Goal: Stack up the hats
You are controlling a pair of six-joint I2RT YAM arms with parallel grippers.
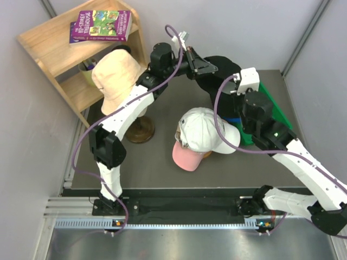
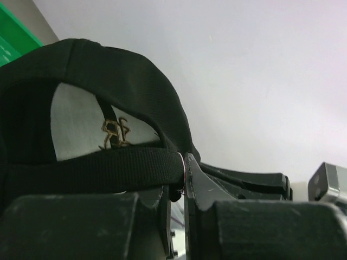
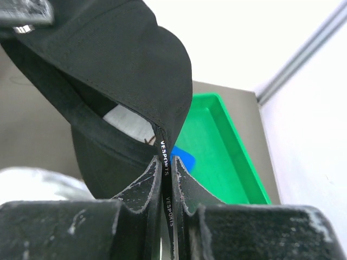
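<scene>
The black cap (image 1: pixel 222 67) is held between both arms at the upper middle of the top view: the left gripper (image 2: pixel 183 181) is pinched shut on its rear strap, and the right gripper (image 3: pixel 167 173) is clamped just as tight on a thin labelled edge of it. At the centre the white cap (image 1: pixel 209 130) sits on the pink cap (image 1: pixel 187 157), and the pale peach hat (image 1: pixel 116 78) rests on the wooden stand (image 1: pixel 140 130) at upper left
</scene>
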